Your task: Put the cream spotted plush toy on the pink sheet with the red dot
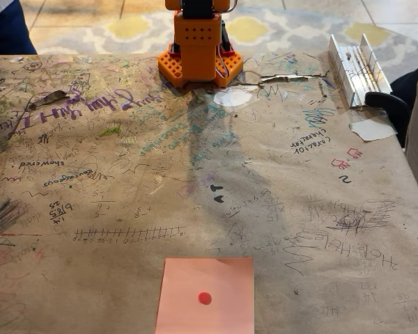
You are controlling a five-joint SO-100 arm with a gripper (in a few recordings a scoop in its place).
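One pink sheet with the red dot [205, 294] lies flat at the near edge of the surface [299, 209] in the fixed view, its lower part cut off by the frame. We see brown paper scrawled with pen marks covering the surface. The orange arm base [198, 49] stands at the far edge, well apart from the sheet. A metal mitre box [357, 68] rests at the far right corner.
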